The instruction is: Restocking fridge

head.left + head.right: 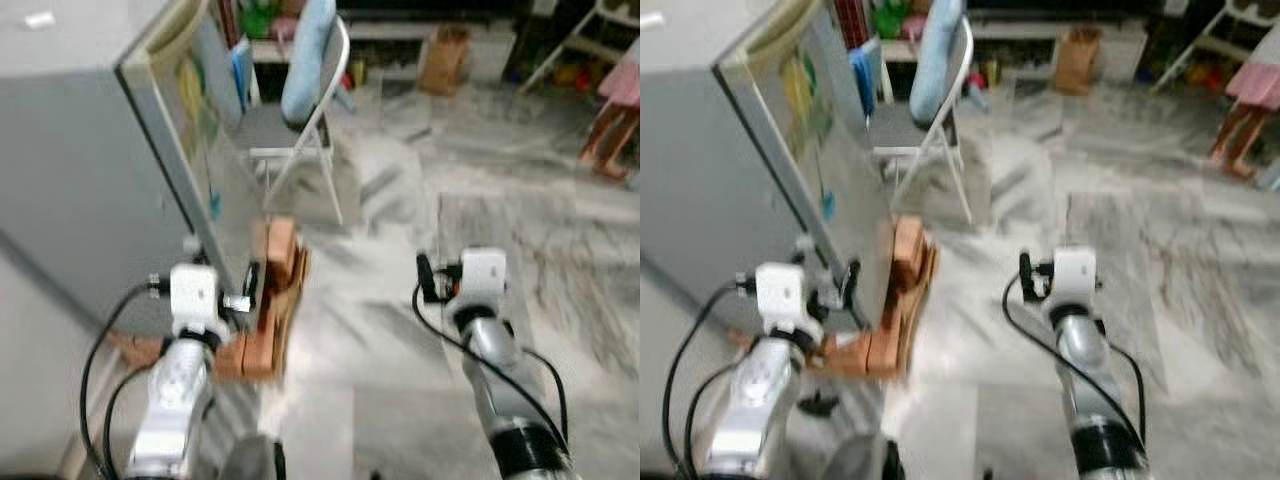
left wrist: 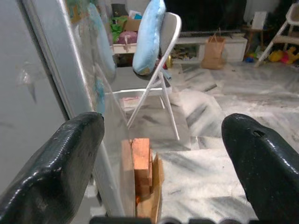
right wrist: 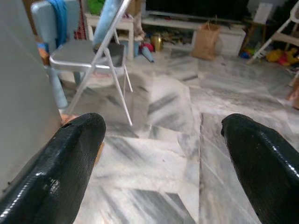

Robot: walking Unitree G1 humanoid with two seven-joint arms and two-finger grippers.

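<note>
A grey fridge stands at my left, and its door carries coloured stickers. On the floor at the foot of the door lie orange-red bricks on a flat brown board. My left gripper hovers just by the door's lower edge, above the bricks. It is open with nothing between its fingers. My right gripper hangs over bare floor to the right, also open and holding nothing, as its fingers show.
A white folding chair with a light blue cushion stands just beyond the fridge. A brown paper bag leans on a low shelf at the back. A person's legs show far right. Grey marble floor spreads ahead.
</note>
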